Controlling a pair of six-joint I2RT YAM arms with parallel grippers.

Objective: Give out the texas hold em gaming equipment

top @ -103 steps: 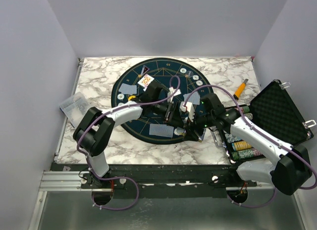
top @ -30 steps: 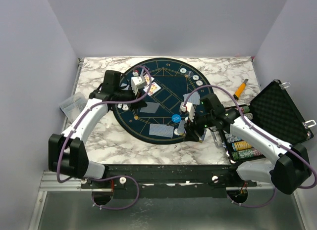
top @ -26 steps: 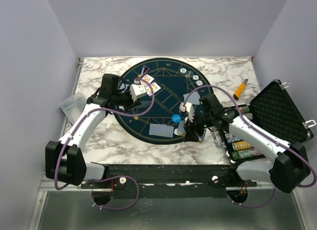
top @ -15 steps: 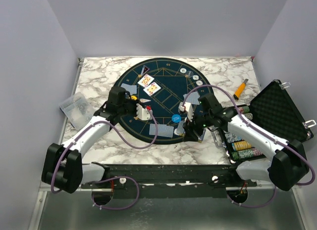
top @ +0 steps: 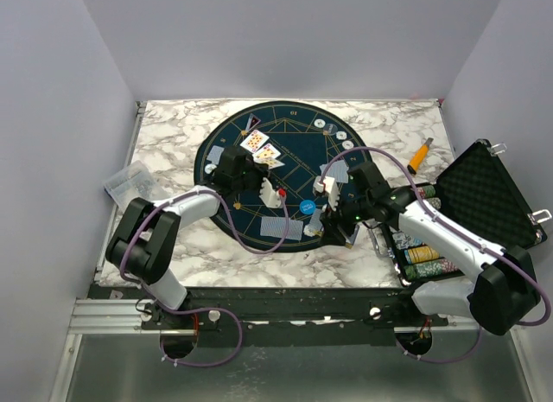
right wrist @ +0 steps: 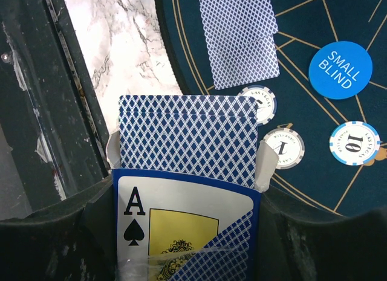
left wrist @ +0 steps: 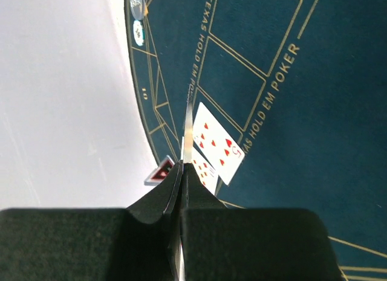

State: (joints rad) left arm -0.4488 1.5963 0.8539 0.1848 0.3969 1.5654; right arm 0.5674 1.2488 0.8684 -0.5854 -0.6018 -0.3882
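My left gripper (top: 275, 194) (left wrist: 183, 165) hangs over the middle of the dark round poker mat (top: 289, 125), shut on a single playing card (left wrist: 188, 127) that shows edge-on between its jaws. Two face-up red cards (top: 262, 148) (left wrist: 219, 142) lie on the mat beyond it. My right gripper (top: 333, 222) (right wrist: 187, 232) is shut on the open blue card box (right wrist: 184, 226), from which a blue-backed deck (right wrist: 187, 136) sticks out. Below it lie face-down cards (right wrist: 239, 36), a blue small blind button (right wrist: 339, 70) (top: 306, 207) and three whitish chips (right wrist: 284, 148).
An open black foam-lined case (top: 488, 194) holding chip rolls (top: 423, 255) stands at the right. An orange-handled tool (top: 421, 153) lies behind it. A clear plastic box (top: 130, 184) sits at the left edge. More face-down cards (top: 284, 228) and chips (top: 335, 134) lie on the mat.
My left arm has swung from the mat's back left toward its middle, near the right gripper. A second face-up card now lies beside the first. The right arm has stayed put.
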